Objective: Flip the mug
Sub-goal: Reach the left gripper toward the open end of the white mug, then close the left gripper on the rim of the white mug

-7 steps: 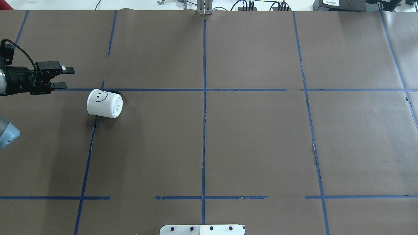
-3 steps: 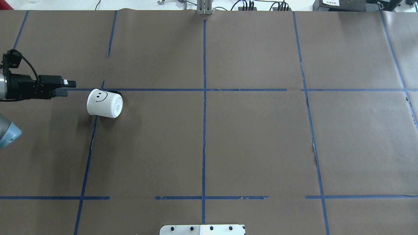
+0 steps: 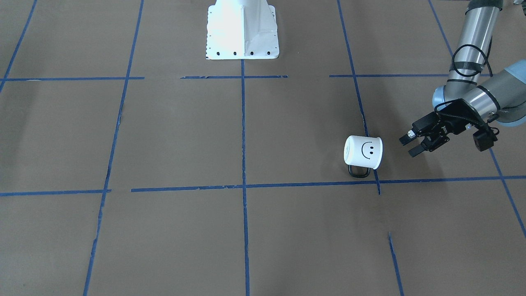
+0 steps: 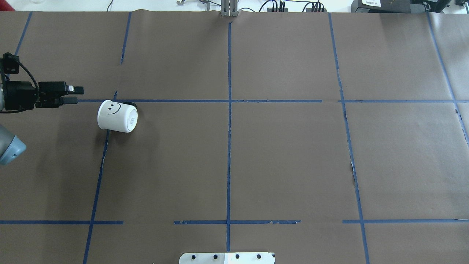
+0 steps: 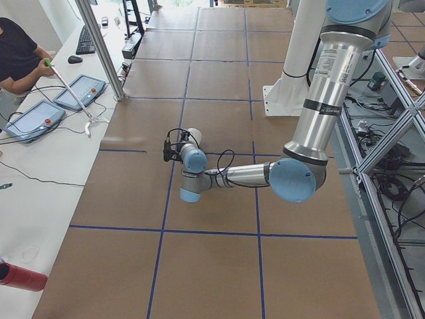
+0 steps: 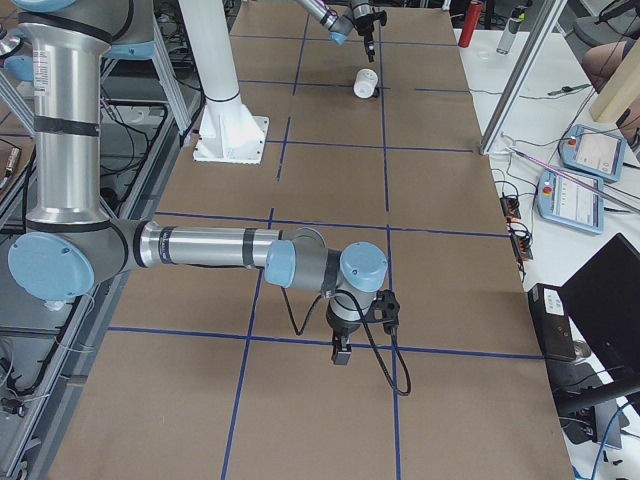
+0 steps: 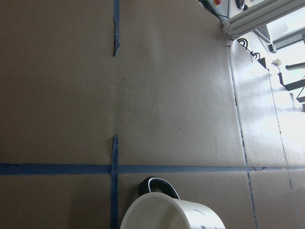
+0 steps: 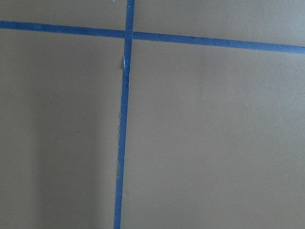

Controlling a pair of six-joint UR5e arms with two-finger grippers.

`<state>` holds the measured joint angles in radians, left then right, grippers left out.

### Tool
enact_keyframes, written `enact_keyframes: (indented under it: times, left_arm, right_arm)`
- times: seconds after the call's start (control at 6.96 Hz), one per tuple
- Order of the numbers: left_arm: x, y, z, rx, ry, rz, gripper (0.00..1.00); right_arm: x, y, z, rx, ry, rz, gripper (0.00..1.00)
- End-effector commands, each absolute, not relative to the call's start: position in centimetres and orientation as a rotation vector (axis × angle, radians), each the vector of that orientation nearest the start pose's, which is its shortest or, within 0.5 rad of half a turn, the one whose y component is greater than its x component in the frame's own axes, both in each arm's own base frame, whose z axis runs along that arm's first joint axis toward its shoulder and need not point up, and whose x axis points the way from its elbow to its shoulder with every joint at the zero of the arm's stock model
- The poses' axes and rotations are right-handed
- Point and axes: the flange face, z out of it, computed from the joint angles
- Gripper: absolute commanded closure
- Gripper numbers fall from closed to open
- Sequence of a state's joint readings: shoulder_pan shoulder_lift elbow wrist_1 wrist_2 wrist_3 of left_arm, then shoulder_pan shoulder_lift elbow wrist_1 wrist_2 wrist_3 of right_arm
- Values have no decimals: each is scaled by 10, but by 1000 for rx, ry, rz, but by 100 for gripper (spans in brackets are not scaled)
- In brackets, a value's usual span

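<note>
The mug (image 4: 117,116) is white with a black smiley face on top and lies on its side on the brown table paper. Its base points to the view's right and its black handle (image 3: 358,172) rests on the table. It also shows in the front view (image 3: 363,152) and in the exterior right view (image 6: 367,82). Its open rim (image 7: 167,212) fills the bottom of the left wrist view. My left gripper (image 3: 409,146) is open and empty, tilted down toward the table, a short gap from the mug's mouth; it also shows overhead (image 4: 75,94). My right gripper (image 6: 340,352) hangs over bare paper far away; I cannot tell its state.
Blue tape lines (image 4: 229,110) divide the brown paper into squares. The white robot base (image 3: 241,28) stands at the table's near middle. The right arm (image 6: 200,245) stretches low over the other end of the table. Operator desks with tablets (image 5: 40,116) line the far edge.
My left gripper has rolled about its wrist, so its fingers now look stacked closer together from above, and it shifted slightly toward the tape line. The mug has not moved.
</note>
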<state>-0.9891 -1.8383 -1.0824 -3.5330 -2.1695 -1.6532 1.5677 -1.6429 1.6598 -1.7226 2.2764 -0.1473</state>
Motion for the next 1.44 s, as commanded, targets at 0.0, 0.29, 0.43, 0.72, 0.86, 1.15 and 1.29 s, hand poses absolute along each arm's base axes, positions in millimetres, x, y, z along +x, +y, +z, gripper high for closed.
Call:
enact_keyframes:
  times: [0.0, 0.29, 0.43, 0.72, 0.86, 1.15, 1.29]
  left_arm:
    - [257, -514, 534, 346, 1754, -376, 0]
    - [295, -491, 540, 340, 1850, -454, 0]
    - [299, -487, 541, 324, 1850, -450, 0]
    - [300, -483, 546, 317, 1842, -451, 0]
    - [309, -484, 548, 304, 1838, -447, 0]
    - [320, -481, 548, 283, 1837, -438, 0]
    - [331, -479, 548, 267, 1835, -428, 0]
  right_arm:
    - [67, -450, 668, -78, -712, -96, 0]
    - [67, -450, 668, -78, -712, -96, 0]
    - [67, -450, 668, -77, -712, -97, 0]
    - [67, -450, 668, -77, -712, -97, 0]
    - [67, -450, 668, -78, -712, -96, 0]
    - [67, -450, 668, -77, -712, -97, 0]
    - [67, -450, 668, -78, -712, -96, 0]
